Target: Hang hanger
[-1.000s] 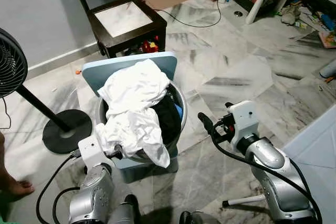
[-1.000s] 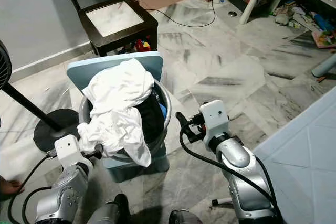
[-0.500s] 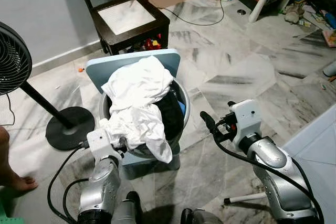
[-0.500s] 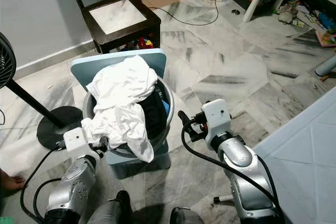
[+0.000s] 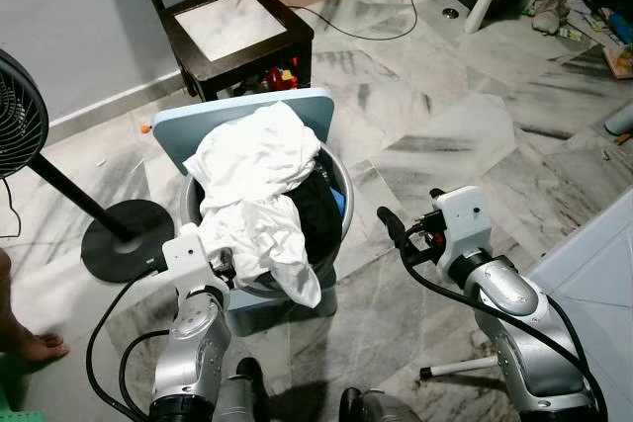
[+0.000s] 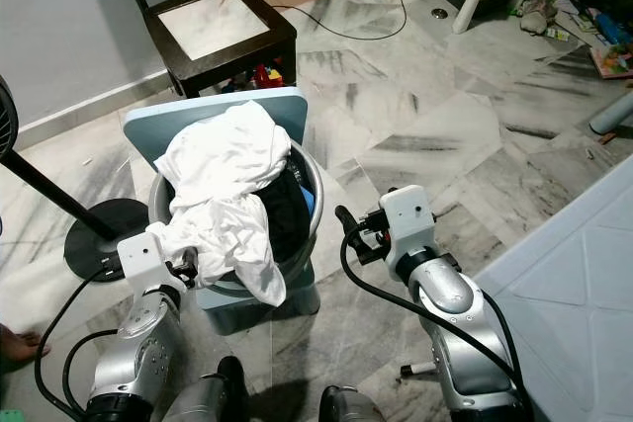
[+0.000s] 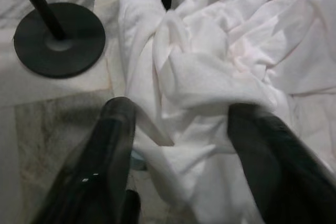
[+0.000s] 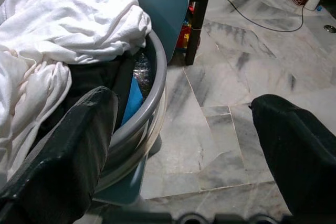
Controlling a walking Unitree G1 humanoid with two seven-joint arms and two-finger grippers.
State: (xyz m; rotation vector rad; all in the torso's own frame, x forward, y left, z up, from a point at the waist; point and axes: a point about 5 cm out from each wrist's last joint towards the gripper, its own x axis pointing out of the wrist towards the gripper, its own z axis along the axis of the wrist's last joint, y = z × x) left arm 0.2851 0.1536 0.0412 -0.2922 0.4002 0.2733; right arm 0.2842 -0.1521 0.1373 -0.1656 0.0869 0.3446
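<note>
A grey laundry basket stands on a pale blue stool, heaped with white cloth over dark clothes. My left gripper is open at the basket's near left rim, with a hanging fold of the white cloth between its fingers. The left gripper sits low against the drooping cloth in the eye view. My right gripper is open and holds nothing, just right of the basket above the marble floor. In the right wrist view, the right gripper faces the basket rim.
A standing fan with a round black base is to the left. A dark wooden chair stands behind the stool. A person's foot is at the left edge. A pale slab lies at the right, with clutter far right.
My left gripper has risen and moved in toward the basket, and now has the hanging white cloth between its fingers. The right arm has stayed put. The camera shifted a little.
</note>
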